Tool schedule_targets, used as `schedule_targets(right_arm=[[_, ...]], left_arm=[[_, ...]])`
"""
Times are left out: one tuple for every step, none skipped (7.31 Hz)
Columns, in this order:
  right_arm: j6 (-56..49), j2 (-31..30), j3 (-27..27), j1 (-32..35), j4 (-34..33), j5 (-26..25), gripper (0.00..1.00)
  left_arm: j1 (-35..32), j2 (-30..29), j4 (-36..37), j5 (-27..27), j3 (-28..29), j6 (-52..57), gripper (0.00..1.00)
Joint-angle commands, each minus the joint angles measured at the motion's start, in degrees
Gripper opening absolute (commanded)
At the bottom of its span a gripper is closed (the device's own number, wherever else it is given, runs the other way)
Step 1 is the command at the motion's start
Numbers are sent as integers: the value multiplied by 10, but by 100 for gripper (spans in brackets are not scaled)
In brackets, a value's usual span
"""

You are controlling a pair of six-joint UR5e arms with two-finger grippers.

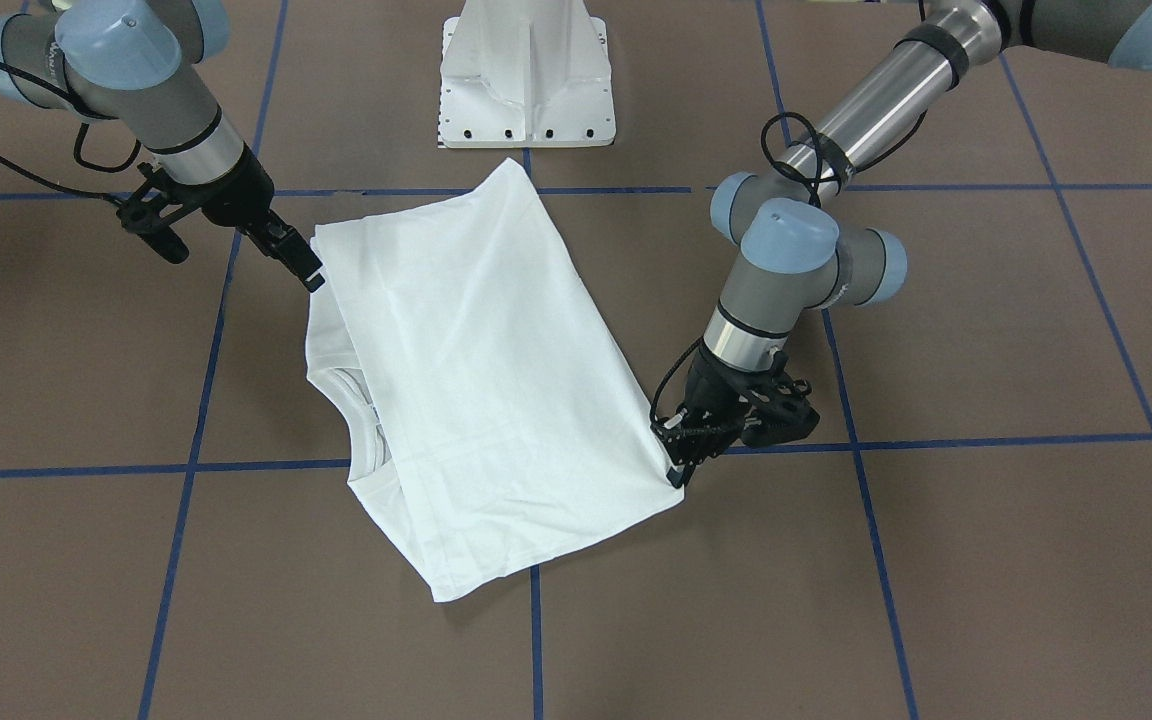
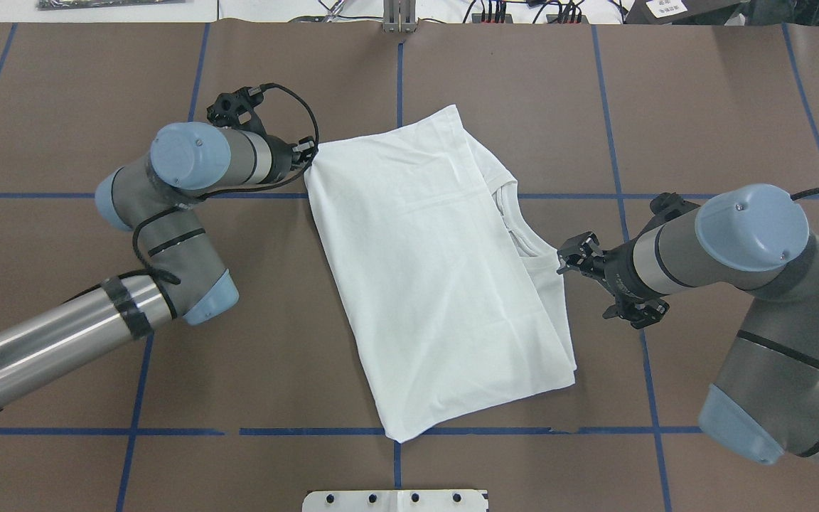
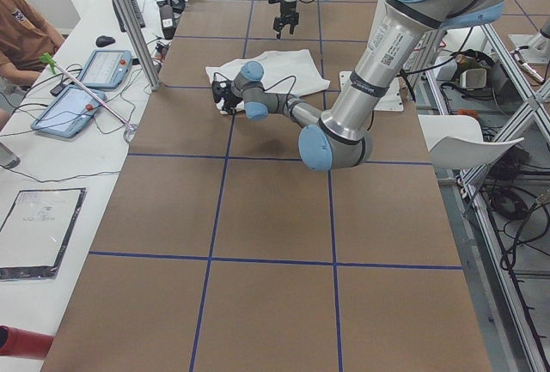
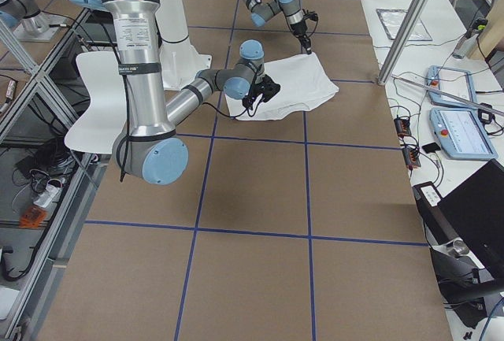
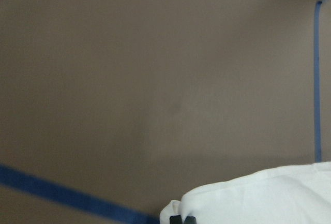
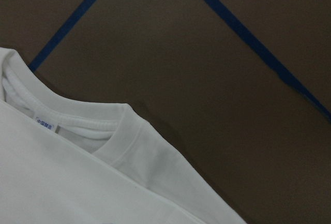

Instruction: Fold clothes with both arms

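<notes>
T-shirt [image 2: 438, 284] lies folded into a long strip mid-table [image 2: 61, 107]. In the overhead view its long axis runs from upper centre to lower centre, leaning a bit right. Collar [image 2: 527, 245] sits on the strip's right long edge, upper half. Neck label [image 6: 45, 124] shows in the right wrist view.

L gripper [image 2: 308, 151] is at the strip's upper-left corner in the overhead view. The left wrist view shows two black fingertips [image 5: 176, 219] close together at the bottom edge w/ white cloth bunched against them. So the jaws look closed on that corner of the T-shirt.

R gripper [image 2: 564, 260] is just beside the right long edge, below the collar, pointing at the cloth. Its own cam shows no fingers, only collar and bare table. The jaws are parted; can't tell if they touch fabric.

Key relation: the cloth lies frame-left of the R jaws, edge toward them. L arm is on the T-shirt; R is near but prob. not holding. R likely needs to take that edge before any two-arm lift across the long axis.
</notes>
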Motion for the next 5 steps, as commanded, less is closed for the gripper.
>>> schedule_targets(right_arm=[[2, 28, -8, 0, 1, -8, 100], [5, 35, -15, -6, 3, -11, 100], [9, 54, -15, -14, 2, -38, 100], [10, 54, -16, -41, 1, -71, 100], [10, 53, -16, -65, -1, -105, 100]], left_arm=[[-34, -88, -39, 1, 133, 10, 0], [-34, -101, -58, 13, 170, 20, 0], [-39, -116, -74, 14, 194, 28, 0], [-41, -136, -76, 14, 216, 30, 0], [-41, -141, -78, 14, 224, 31, 0]])
